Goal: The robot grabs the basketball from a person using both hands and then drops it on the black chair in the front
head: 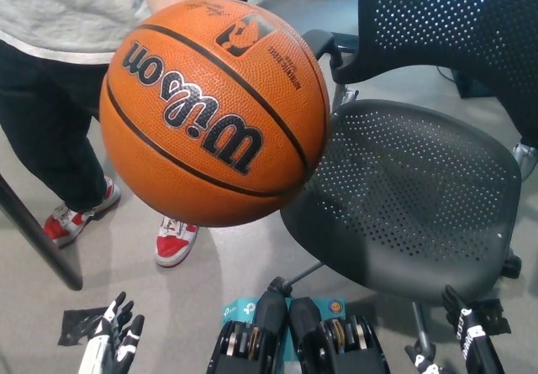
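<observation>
Chair [403,197]: black, perforated seat, filling the right half of the view; the seat is bare, its backrest rises at the upper right, and its near edge sits just above the right hand.

Ball [214,109]: orange basketball, held up in the air by a person [59,71] whose arm comes down behind its top; it hangs at upper centre-left, its right side overlapping the chair's left edge in the view. Being round, it has no long axis to line up with.

Person: stands at the upper left on the floor, in a grey top, dark trousers and red-and-white shoes.

Left hand [113,340]: white, low at the bottom left, fingers spread and pointing up, holding nothing; the ball lies above it and to its right, well apart.

Right hand [472,332]: black, low at the bottom right, under the chair's near edge; it holds nothing, and its fingers look apart, though it is dark and partly cut off, so I am not certain.

Key relation: the ball is up and between the two hands, off-centre toward the left hand, which seems the nearer; both would have to rise and close inward.

Task stage: the grab appears not yet begun.
</observation>
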Motion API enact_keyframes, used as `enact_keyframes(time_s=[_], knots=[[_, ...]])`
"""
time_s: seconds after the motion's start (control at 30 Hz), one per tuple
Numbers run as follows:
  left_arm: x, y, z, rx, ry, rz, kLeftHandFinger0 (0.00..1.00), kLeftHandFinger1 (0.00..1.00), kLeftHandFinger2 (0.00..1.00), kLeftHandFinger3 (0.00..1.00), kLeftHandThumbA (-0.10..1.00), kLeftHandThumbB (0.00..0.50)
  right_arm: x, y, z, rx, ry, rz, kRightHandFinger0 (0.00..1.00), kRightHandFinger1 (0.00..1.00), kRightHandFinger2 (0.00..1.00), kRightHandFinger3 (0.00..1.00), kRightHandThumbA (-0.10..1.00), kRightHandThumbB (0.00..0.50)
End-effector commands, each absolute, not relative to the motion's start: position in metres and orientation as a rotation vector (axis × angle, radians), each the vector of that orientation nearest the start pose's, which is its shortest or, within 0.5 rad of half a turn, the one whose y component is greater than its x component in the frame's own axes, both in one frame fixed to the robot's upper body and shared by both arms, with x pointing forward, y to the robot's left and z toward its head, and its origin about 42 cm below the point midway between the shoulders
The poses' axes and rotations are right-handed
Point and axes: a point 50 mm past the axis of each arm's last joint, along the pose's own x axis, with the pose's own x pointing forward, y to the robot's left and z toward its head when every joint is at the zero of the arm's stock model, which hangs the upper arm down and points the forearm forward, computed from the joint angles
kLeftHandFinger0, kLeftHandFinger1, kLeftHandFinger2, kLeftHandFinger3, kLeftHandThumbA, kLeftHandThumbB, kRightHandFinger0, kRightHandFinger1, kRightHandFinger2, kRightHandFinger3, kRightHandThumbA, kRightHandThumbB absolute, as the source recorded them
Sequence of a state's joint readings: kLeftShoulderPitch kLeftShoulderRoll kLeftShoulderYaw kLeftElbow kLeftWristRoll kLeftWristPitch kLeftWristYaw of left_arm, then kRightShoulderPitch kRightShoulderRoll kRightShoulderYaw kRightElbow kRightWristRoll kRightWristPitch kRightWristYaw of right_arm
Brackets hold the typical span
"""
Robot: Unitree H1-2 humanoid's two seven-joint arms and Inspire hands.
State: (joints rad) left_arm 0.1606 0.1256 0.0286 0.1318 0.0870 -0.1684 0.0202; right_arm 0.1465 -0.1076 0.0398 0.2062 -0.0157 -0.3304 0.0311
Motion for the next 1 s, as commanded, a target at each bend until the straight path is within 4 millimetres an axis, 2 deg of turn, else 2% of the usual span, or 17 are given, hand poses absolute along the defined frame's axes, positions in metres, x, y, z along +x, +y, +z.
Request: enact_keyframes(time_s=[0.0, 0.03, 0.23, 0.27, 0.33, 0.57, 0.6, 0.67, 0.7, 0.73, 0.8, 0.93, 0.97], knots=[[0.217, 0.276, 0.167, 0.121, -0.364, 0.109, 1.0, 1.0, 1.0, 1.0, 1.0, 0.054, 0.214, -0.257, 0.189, -0.117, -0.502, -0.027, 1.0, 1.0, 1.0, 1.0, 0.47, 0.321], [0.217, 0.276, 0.167, 0.121, -0.364, 0.109, 1.0, 1.0, 1.0, 1.0, 1.0, 0.061, 0.214, -0.257, 0.189, -0.117, -0.501, -0.027, 1.0, 1.0, 1.0, 1.0, 0.44, 0.343], [0.216, 0.276, 0.168, 0.116, -0.359, 0.11, 1.0, 1.0, 1.0, 1.0, 1.0, 0.057, 0.214, -0.255, 0.191, -0.05, -0.494, -0.001, 1.0, 1.0, 1.0, 1.0, 0.42, 0.331], [0.217, 0.276, 0.174, 0.092, -0.38, 0.107, 1.0, 1.0, 1.0, 1.0, 1.0, 0.034, 0.213, -0.254, 0.195, -0.001, -0.497, 0.005, 1.0, 1.0, 1.0, 1.0, 0.89, 0.336], [0.218, 0.276, 0.177, 0.095, -0.394, 0.112, 1.0, 1.0, 1.0, 1.0, 1.0, 0.048, 0.213, -0.255, 0.198, 0.029, -0.503, 0.025, 1.0, 1.0, 1.0, 1.0, 1.0, 0.325], [0.219, 0.277, 0.179, 0.088, -0.389, 0.12, 1.0, 1.0, 1.0, 1.0, 1.0, 0.049, 0.214, -0.256, 0.201, 0.088, -0.498, 0.03, 1.0, 1.0, 1.0, 1.0, 1.0, 0.334], [0.22, 0.278, 0.178, 0.096, -0.383, 0.113, 1.0, 1.0, 1.0, 1.0, 1.0, 0.054, 0.216, -0.255, 0.201, 0.107, -0.495, 0.032, 1.0, 1.0, 1.0, 1.0, 1.0, 0.367], [0.219, 0.278, 0.179, 0.094, -0.384, 0.114, 1.0, 1.0, 1.0, 1.0, 1.0, 0.045, 0.216, -0.254, 0.201, 0.114, -0.502, 0.036, 1.0, 1.0, 1.0, 1.0, 1.0, 0.365], [0.221, 0.279, 0.181, 0.082, -0.393, 0.112, 1.0, 1.0, 1.0, 1.0, 1.0, 0.05, 0.219, -0.254, 0.204, 0.124, -0.51, 0.045, 1.0, 1.0, 1.0, 1.0, 1.0, 0.37], [0.222, 0.279, 0.185, 0.059, -0.411, 0.116, 1.0, 1.0, 1.0, 1.0, 1.0, 0.051, 0.22, -0.253, 0.206, 0.111, -0.529, 0.056, 1.0, 1.0, 1.0, 1.0, 1.0, 0.328], [0.225, 0.282, 0.192, 0.031, -0.42, 0.105, 1.0, 1.0, 1.0, 1.0, 1.0, 0.06, 0.225, -0.252, 0.211, 0.128, -0.536, 0.074, 1.0, 1.0, 1.0, 1.0, 1.0, 0.35], [0.231, 0.285, 0.213, 0.026, -0.441, 0.114, 1.0, 1.0, 1.0, 1.0, 1.0, 0.082, 0.241, -0.247, 0.224, 0.157, -0.565, 0.145, 1.0, 1.0, 1.0, 1.0, 1.0, 0.329], [0.237, 0.286, 0.223, 0.022, -0.465, 0.11, 1.0, 1.0, 1.0, 1.0, 1.0, 0.083, 0.252, -0.244, 0.233, 0.157, -0.584, 0.162, 1.0, 1.0, 1.0, 1.0, 1.0, 0.32]])
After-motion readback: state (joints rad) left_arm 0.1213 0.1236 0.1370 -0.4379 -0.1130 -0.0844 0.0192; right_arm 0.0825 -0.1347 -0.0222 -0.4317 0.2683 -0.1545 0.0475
